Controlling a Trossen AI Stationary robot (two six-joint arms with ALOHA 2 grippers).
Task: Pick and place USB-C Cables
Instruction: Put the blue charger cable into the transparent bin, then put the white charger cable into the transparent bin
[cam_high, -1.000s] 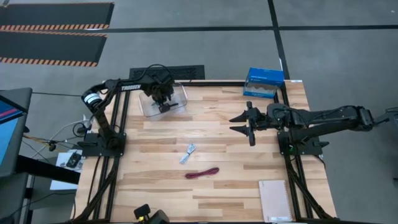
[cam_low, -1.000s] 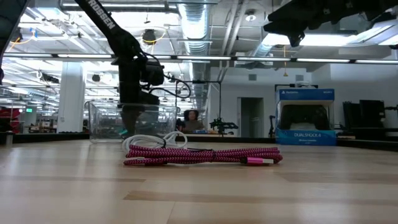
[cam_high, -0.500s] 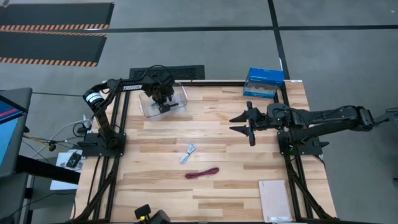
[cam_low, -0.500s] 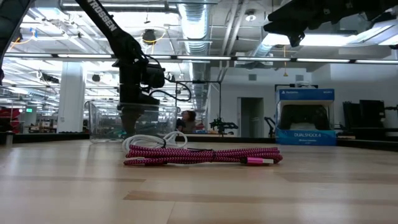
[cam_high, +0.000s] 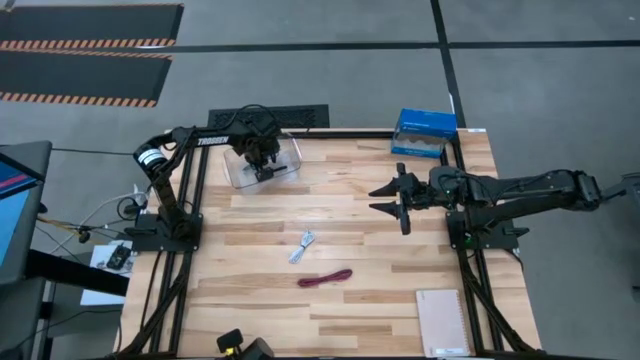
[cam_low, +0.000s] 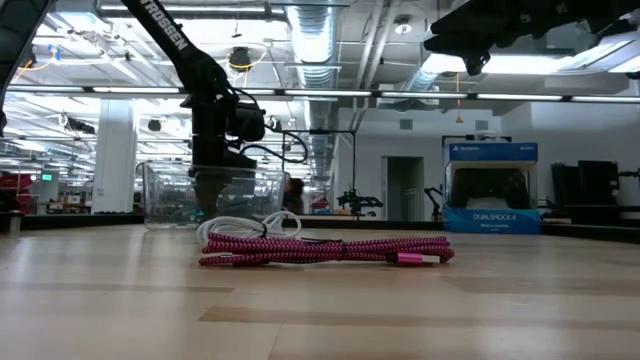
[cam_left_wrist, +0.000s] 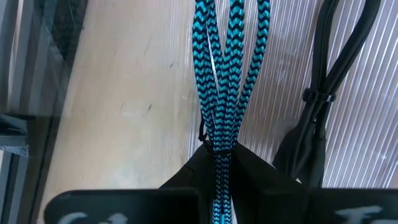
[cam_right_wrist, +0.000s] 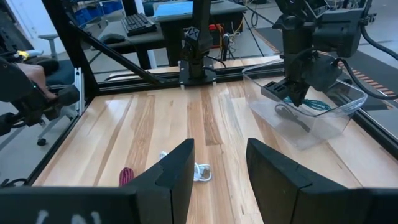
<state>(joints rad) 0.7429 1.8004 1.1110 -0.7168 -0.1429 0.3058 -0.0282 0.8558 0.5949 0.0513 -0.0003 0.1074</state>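
Note:
My left gripper (cam_high: 262, 165) reaches down into a clear plastic bin (cam_high: 295, 150) at the table's far left and is shut on a teal-and-black braided cable (cam_left_wrist: 217, 74). A black bundled cable (cam_left_wrist: 323, 93) lies on the bin's ribbed floor beside it. On the wood near the table's middle lie a white-grey cable (cam_high: 303, 246) and, nearer, a dark red-maroon cable (cam_high: 324, 277). My right gripper (cam_high: 378, 199) hovers open above the table's right side, far from all cables. My left gripper pinches the teal braided cable's bundled strands (cam_left_wrist: 217, 152) between its two fingers, from above, fingers pointing down into the bin. The strands run on along the fingers' line. The loops (cam_right_wrist: 317, 104) reach the bin's floor; whether they rest on it I cannot tell.
A blue box (cam_high: 424, 132) stands at the far right corner, a notebook (cam_high: 442, 322) lies at the near right. The bin's walls (cam_low: 160, 195) rise around my left gripper. Bare wood stretches between the bin and the two loose cables.

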